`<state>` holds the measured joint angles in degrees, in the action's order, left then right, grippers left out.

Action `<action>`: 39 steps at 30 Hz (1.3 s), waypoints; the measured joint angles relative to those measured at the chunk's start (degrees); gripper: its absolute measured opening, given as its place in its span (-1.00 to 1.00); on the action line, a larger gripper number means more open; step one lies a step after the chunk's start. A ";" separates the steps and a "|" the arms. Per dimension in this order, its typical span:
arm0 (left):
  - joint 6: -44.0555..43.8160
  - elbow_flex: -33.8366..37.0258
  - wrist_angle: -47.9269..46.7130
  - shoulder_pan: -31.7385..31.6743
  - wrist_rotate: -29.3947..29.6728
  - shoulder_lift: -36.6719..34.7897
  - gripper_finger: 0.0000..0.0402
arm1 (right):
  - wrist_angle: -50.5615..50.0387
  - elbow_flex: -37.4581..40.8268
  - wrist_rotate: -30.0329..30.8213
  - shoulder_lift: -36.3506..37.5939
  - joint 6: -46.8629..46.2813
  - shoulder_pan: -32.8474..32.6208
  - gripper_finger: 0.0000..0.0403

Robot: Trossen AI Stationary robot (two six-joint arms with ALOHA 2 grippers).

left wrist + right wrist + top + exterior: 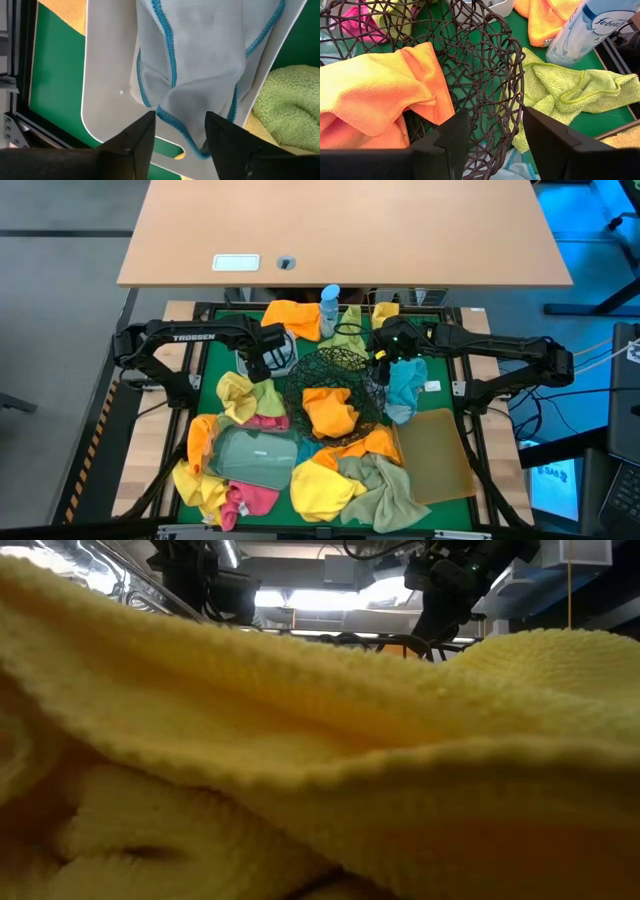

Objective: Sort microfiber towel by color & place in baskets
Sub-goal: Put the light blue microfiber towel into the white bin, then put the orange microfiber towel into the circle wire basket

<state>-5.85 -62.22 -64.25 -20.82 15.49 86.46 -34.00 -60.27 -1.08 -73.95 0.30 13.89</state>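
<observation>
A white towel with a blue hem (200,55) lies in the white tub (105,75), which stands at the far left (283,345). My left gripper (181,135) hangs open over it, pointing steeply down, and the towel's lower corner reaches between its fingers. The round black wire bowl (330,385) holds an orange towel (375,95). My right gripper (495,145) is open above the bowl's right rim (512,100), one finger on each side of it. A light-blue towel (407,385) lies right of the bowl. My left gripper's fingers (137,142) stand on either side of the white towel's lower corner (192,142), coming from above. Whether they touch the cloth I cannot tell. The towel rests in the tub.
A blue-capped spray bottle (585,30) and a green towel (570,90) sit behind the bowl. The tan bin (435,455) lies near right, the clear tray (250,455) near left. Yellow (320,490), green (385,490) and pink (250,500) towels crowd the near edge. A yellow towel (320,740) fills the low view.
</observation>
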 joint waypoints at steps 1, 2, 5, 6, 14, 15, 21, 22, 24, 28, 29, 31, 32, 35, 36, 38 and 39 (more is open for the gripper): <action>0.00 0.00 0.00 0.01 0.00 0.00 -0.17 | 0.00 0.00 0.00 0.00 0.00 0.00 -0.09; 0.00 0.00 -0.04 0.01 -0.01 0.00 -0.17 | 0.00 0.00 0.00 0.00 0.00 0.00 -0.09; 0.04 -0.07 -1.29 0.01 -1.21 0.00 -0.16 | 0.00 0.00 0.00 0.00 0.00 -0.01 -0.09; 0.04 -0.20 -2.14 0.01 -1.69 0.00 -0.16 | 0.00 0.00 0.00 0.00 0.00 0.00 -0.09; 0.19 -0.59 -2.21 0.01 -1.68 -1.59 -0.16 | 0.00 0.00 0.00 0.00 0.00 0.00 -0.09; 0.37 -0.59 -1.99 0.01 -1.68 -2.08 -0.16 | 0.00 0.00 0.00 0.00 0.00 0.00 -0.09; 0.33 -0.59 3.06 -0.74 -1.68 -6.48 -0.16 | 0.02 0.00 0.00 0.00 0.00 0.00 -0.09; 0.10 -0.59 4.80 -0.92 -1.66 -7.25 -0.16 | 0.03 0.00 0.00 0.00 0.00 0.00 -0.09; 0.07 -0.61 8.36 -1.51 -1.68 -8.34 -0.16 | 0.04 0.00 0.00 0.00 0.00 0.00 -0.09; 0.31 -0.61 16.53 -3.08 -1.00 -8.85 -0.16 | 0.04 0.00 0.00 0.00 0.00 0.00 -0.09; 0.42 -0.61 18.49 -3.65 -0.97 -8.85 -0.16 | 0.04 0.00 0.00 0.00 0.00 0.00 -0.09; 0.38 -0.63 22.52 -4.74 -0.29 -8.61 -0.16 | 0.04 0.00 0.00 0.00 0.00 0.00 -0.09; 0.22 -0.63 24.63 -5.26 0.26 -8.36 -0.16 | 0.04 0.00 0.00 0.00 0.00 0.00 -0.09; -0.03 -0.63 29.32 -7.52 0.60 -7.69 -0.16 | 0.04 0.00 0.00 0.00 0.00 0.00 -0.09; -0.07 -0.66 31.01 -8.28 0.68 -7.38 -0.16 | 0.04 0.00 0.00 0.00 0.00 0.00 -0.09; -1.44 -0.74 32.97 -10.17 0.47 -6.59 -0.16 | 0.05 0.00 0.00 0.00 0.00 0.00 -0.09; -2.33 -0.74 33.62 -11.13 0.15 -6.02 -0.16 | 0.04 0.00 0.00 0.00 0.00 0.00 -0.09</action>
<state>-8.18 -62.96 -30.63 -31.95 15.63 80.44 -33.95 -60.27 -1.08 -73.95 0.30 13.89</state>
